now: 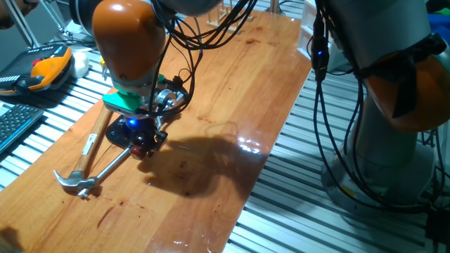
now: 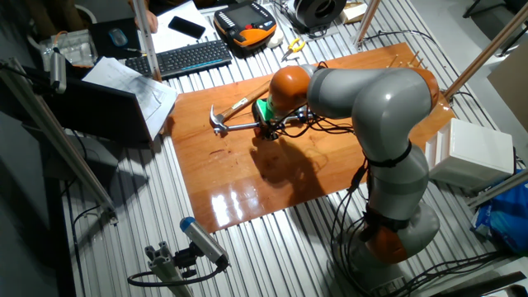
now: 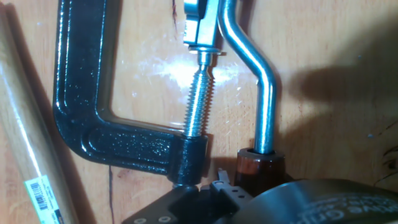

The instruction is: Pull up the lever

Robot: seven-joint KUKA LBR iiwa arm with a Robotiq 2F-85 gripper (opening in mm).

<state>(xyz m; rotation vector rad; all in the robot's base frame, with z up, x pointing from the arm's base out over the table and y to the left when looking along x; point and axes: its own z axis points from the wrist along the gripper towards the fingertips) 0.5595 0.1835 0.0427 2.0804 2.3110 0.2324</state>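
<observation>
The black C-shaped tool [image 3: 81, 124] lies flat on the wooden table [image 1: 232, 91], with its threaded screw [image 3: 198, 99] pointing away from the hand. The lever [image 3: 267, 93], a bent silver arm, ends in a reddish-brown tip [image 3: 258, 167]. My gripper [image 3: 258, 186] is down at that tip, with dark finger parts on both sides of it, and looks shut on it. In one fixed view my gripper [image 1: 145, 145] covers the lever. The tool's long steel rod [image 1: 109, 166] runs toward the hammer head [image 1: 74, 181]. In the other fixed view my gripper [image 2: 268, 132] sits low over the tool.
A wooden-handled claw hammer [image 1: 93, 144] lies just left of the tool; its handle [image 3: 25, 143] runs beside the black frame. An orange teach pendant [image 1: 46, 70] and a keyboard [image 2: 190, 56] lie off the table's far side. Cables hang around the hand.
</observation>
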